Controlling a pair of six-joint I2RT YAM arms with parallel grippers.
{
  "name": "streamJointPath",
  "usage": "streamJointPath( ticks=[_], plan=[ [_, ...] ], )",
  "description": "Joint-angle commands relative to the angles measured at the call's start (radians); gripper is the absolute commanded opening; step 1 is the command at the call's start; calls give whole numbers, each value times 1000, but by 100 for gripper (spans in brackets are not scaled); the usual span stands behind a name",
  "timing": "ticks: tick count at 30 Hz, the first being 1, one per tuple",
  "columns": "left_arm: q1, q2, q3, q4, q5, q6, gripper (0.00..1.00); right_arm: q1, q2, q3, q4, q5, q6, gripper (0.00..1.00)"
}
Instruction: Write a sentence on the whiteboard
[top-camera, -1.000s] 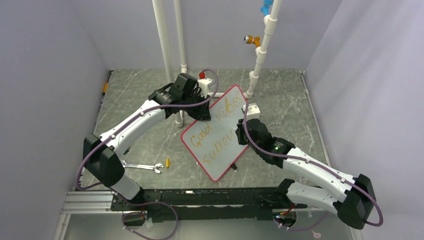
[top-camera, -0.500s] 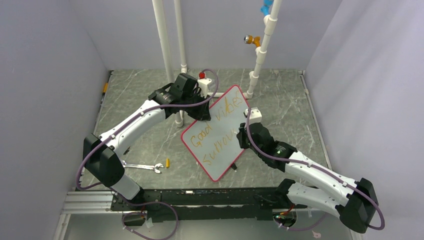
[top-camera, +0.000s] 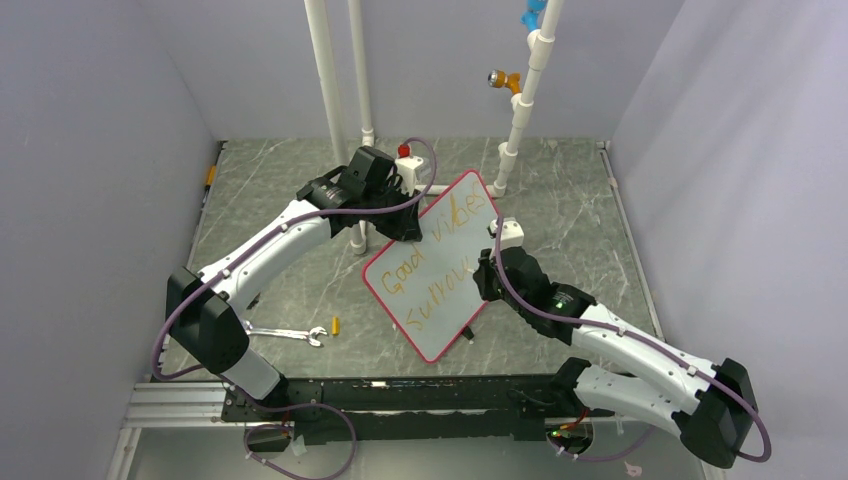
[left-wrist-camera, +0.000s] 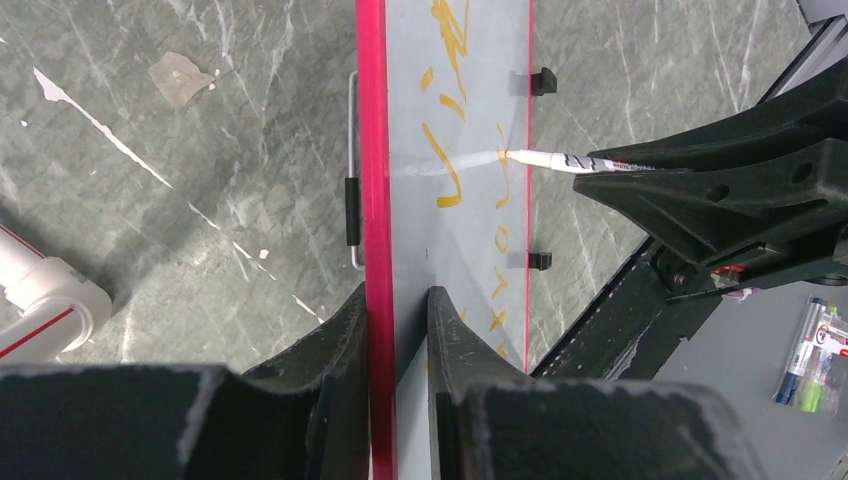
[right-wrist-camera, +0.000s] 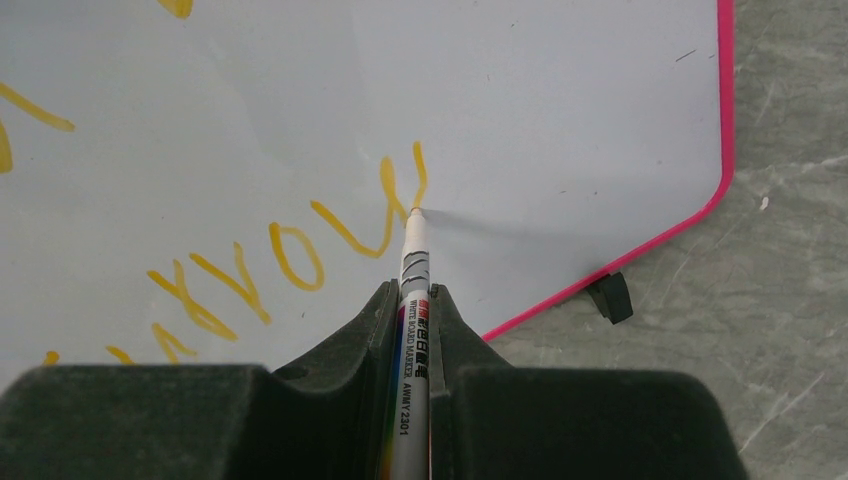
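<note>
At the far left of the overhead view a silver open-ended wrench (top-camera: 285, 332) lies on the grey marbled tabletop (top-camera: 283, 192), well apart from the work. Next, my left gripper (left-wrist-camera: 395, 335) is narrowed onto the red-pink rim of the flat, pale grey-white whiteboard (top-camera: 437, 335), 1 finger on each face, holding the board by its far-left edge. The board sits mid-table between the 2 arms, angled across it. On it the orange-yellow handwritten sentence (top-camera: 404, 272) runs in 2 lines, and the second line looks unfinished. To the right, my right gripper (right-wrist-camera: 412, 300) is clamped tight on a slim white whiteboard marker (right-wrist-camera: 414, 265). Its tip touches the board at the end of the last stroke, with bare board left between it and the right rim.

To write this letter well, I judge I should keep the tip pressure light and even and move the wrist slowly. The left grip should hold firm so the board cannot swing. I would also size the remaining letters to fit the bare strip.

Against the view 1 second ago, the right wrist has moved slightly toward the near side. The left arm and the board are unchanged.
</note>
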Motion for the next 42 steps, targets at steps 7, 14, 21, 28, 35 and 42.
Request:
streamJointPath(
  ticks=[7, 14, 21, 28, 35, 42],
  plan=[
    [-7, -23, -5, 10, -34, 60, 0, 0, 3, 25, 2, -20, 11, 0],
    [-8, -21, -6, 13, -34, 57, 0, -1, 50, 95, 8, 9, -26, 0],
    [-7, -24, -9, 15, -31, 56, 0, -2, 91, 146, 13, 38, -49, 0],
    [-7, -26, -9, 14, -31, 56, 0, -6, 124, 195, 0, 73, -72, 0],
    [-7, -27, -11, 16, -31, 55, 0, -22, 133, 192, -17, 84, -65, 0],
    [-6, -26, -11, 17, -30, 53, 0, -35, 117, 162, -23, 66, -57, 0]
  ],
)
